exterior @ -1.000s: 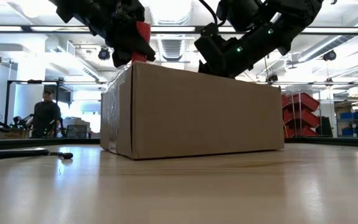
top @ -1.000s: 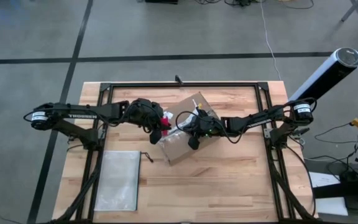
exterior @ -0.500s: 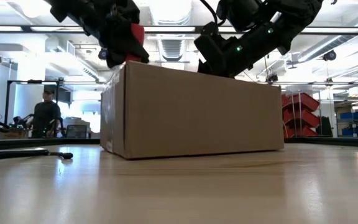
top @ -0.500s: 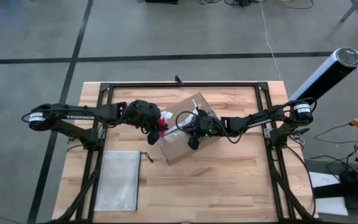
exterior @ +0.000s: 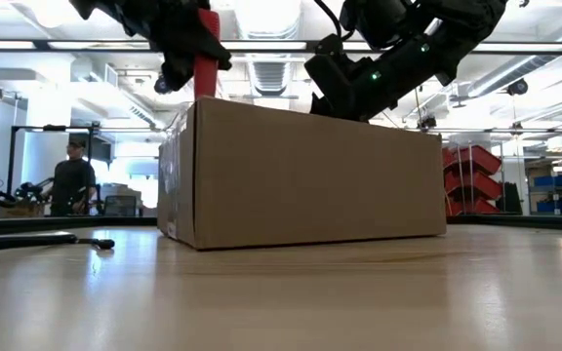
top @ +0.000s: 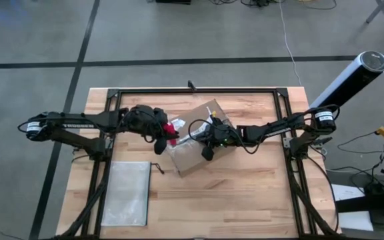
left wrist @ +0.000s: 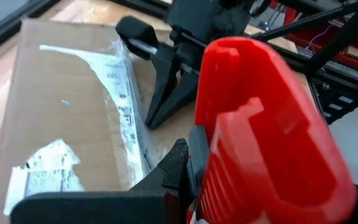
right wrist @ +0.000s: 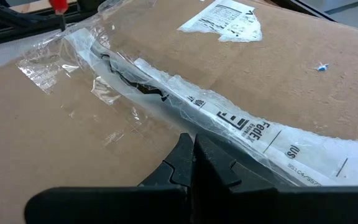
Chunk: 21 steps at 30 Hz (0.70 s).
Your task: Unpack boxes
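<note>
The brown cardboard box (top: 195, 140) rests on its bottom at the table's middle, with torn clear tape (right wrist: 166, 93) and a white label (right wrist: 222, 22) on top. My left gripper (top: 162, 131) is above the box's left end, shut on a red utility knife (exterior: 206, 49). My right gripper (right wrist: 194, 163) is shut, with its fingertips on the box's top (exterior: 344, 93). My left gripper pinches the knife's red handle (left wrist: 253, 143) between its two fingers, coming from the table's left and slanting down. The knife stands nearly upright, its lower end (exterior: 206, 93) at the box's top edge; whether it touches the box I cannot tell. My right gripper presses its shut fingertips (right wrist: 191, 155) on the box's top beside the taped seam (right wrist: 229, 127), coming from the table's right and slanting down.
A flat translucent pouch (top: 127, 193) lies on the near left of the table. A black frame (top: 192, 91) runs round the work area. A grey cylinder (top: 349, 79) stands beyond the far right corner. A person (exterior: 71, 185) stands far back in the room.
My left gripper has risen and drawn back toward the table's left edge with the knife still in it. The box's near corner has shifted a little on the table.
</note>
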Available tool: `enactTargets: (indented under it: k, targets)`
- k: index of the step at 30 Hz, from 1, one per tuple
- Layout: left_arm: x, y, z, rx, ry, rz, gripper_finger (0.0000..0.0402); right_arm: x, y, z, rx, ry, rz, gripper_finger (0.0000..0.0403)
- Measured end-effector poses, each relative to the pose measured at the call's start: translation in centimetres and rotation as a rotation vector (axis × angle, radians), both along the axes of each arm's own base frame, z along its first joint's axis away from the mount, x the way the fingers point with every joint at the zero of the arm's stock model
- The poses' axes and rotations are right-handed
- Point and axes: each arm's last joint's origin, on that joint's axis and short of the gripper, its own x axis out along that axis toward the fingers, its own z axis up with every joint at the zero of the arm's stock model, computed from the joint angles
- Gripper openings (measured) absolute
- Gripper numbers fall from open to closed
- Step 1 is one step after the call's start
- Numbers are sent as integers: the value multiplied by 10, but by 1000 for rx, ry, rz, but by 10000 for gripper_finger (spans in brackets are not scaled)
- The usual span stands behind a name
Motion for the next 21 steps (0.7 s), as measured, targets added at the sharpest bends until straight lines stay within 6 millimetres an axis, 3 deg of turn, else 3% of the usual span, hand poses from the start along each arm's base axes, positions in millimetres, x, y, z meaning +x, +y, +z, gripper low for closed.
enactTargets:
  k: [21]
  targets:
    - [2,-1,-14,17,61,49,32,0,0,0,0,4,2,0]
